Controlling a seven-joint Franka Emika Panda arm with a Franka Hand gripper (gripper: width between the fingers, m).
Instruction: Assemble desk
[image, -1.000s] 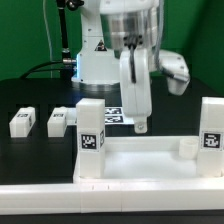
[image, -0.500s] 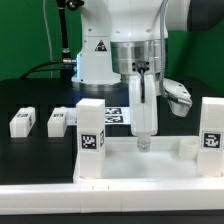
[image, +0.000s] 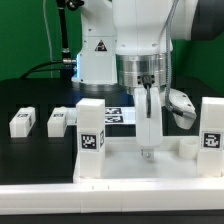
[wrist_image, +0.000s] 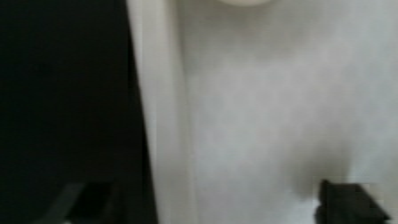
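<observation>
The gripper (image: 148, 153) down at the desk (image: 115, 165) tabletop — jaws wide apart, open and empty.

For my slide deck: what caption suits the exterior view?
Robot hand low over the desk tabletop, between two upright tagged legs; two loose legs lie aside.

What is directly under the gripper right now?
The white desk tabletop lies under the gripper. Whether they touch cannot be seen; the gripper itself covers that spot.

No lettering is legible; only a warning triangle (image: 101, 47) shows on the robot base (image: 92, 68).
</observation>
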